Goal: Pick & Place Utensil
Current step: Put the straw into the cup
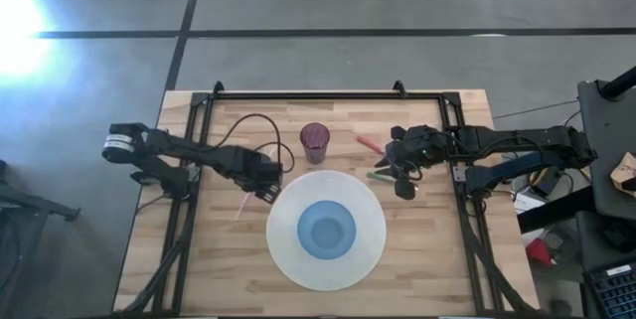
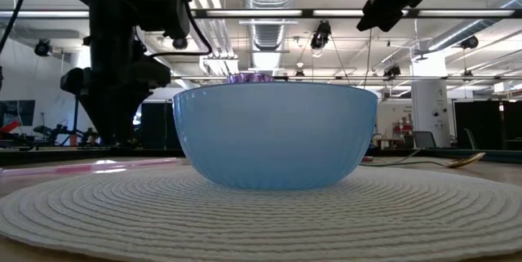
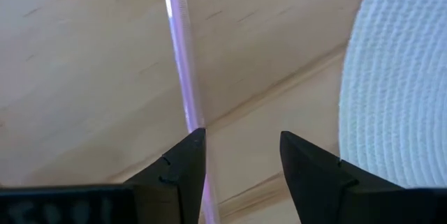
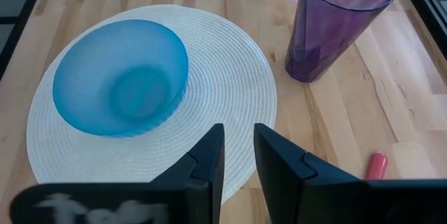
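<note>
A translucent pink utensil lies flat on the wood, left of the white placemat. My left gripper is open and low over the utensil's long handle. The handle runs under one fingertip instead of through the gap. My right gripper is narrowly open and holds nothing. It hangs raised over the table's right part, beside a green utensil and a red one lying on the wood. My left gripper comes down from above with its fingers on either side of bare wood. The pink handle disappears under the inner edge of one fingertip. I cannot tell whether that finger touches it.
A blue bowl sits in the middle of the round placemat. A purple cup stands upright behind it toward the far edge. A black frame borders the table's far, left and right sides. Bare wood shows at the near corners.
</note>
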`<action>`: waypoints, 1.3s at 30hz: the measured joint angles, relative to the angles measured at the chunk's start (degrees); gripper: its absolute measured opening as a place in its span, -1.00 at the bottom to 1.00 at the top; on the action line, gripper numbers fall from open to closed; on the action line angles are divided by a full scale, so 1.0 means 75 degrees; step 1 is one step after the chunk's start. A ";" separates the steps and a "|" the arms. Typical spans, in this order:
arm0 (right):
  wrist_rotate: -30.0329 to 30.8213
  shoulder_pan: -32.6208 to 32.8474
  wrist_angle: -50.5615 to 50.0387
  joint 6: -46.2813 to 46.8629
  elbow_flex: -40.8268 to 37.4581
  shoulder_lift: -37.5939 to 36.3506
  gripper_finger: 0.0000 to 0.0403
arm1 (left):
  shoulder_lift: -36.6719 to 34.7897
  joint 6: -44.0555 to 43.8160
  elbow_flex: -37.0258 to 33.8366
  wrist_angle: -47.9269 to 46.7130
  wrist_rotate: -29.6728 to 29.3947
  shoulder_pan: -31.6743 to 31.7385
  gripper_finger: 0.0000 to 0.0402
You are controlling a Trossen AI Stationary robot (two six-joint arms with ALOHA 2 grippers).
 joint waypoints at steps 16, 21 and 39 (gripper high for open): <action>0.0000 0.0001 0.0003 0.0028 0.0000 0.0000 -0.58 | 0.0000 -0.0169 -0.0006 -0.0152 -0.0609 -0.0036 -0.13; 0.0000 0.0001 0.0009 0.0028 0.0000 0.0000 -0.57 | 0.0130 0.0021 -0.0161 -0.0150 -0.0609 0.0210 -0.13; 0.0002 0.0003 0.0012 0.0022 0.0000 0.0000 -0.61 | 0.0257 0.0472 -0.1020 0.0820 0.0121 0.0934 -0.13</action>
